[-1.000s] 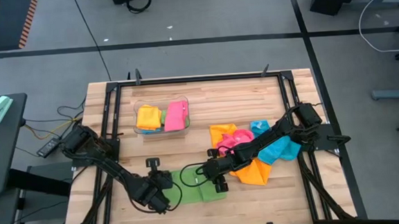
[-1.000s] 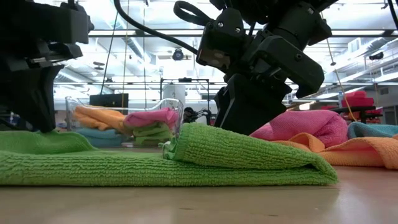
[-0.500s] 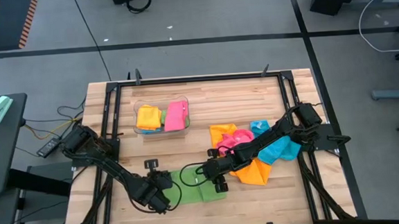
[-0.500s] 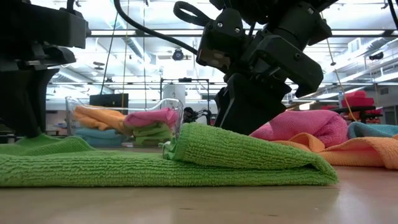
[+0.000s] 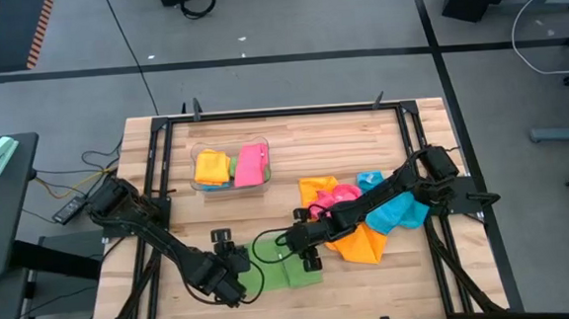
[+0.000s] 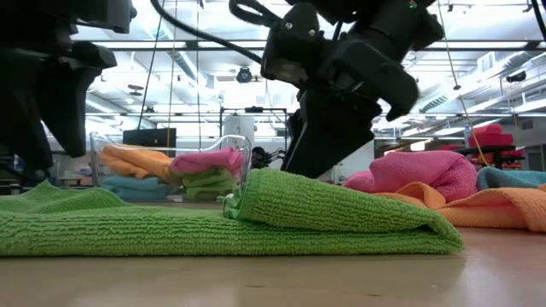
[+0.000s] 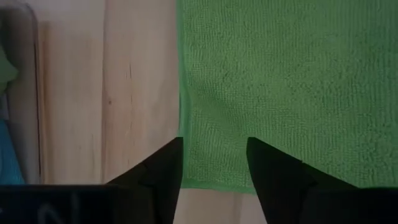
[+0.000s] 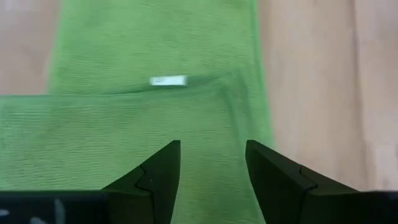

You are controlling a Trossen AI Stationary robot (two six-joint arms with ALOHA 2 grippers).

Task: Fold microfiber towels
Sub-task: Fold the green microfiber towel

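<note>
A green microfiber towel (image 5: 283,270) lies folded flat on the table near its front edge. An upper layer (image 6: 341,205) is laid over the lower one, and a white tag (image 8: 168,80) shows at the fold. My left gripper (image 7: 213,163) stands open just above the towel's left end (image 7: 211,124), at its edge, touching nothing. My right gripper (image 8: 211,165) stands open above the towel's right part, also clear of it. In the high view the left gripper (image 5: 240,268) and the right gripper (image 5: 311,261) flank the towel.
A clear bin (image 5: 231,169) with folded orange, pink and green towels stands behind the green one. A loose pile of orange, pink and blue towels (image 5: 367,219) lies to the right under my right arm. A black frame (image 5: 158,187) borders the table.
My left gripper has opened, let go of the green towel's left end and risen a little off it. The towel has stayed flat and folded where it was.
</note>
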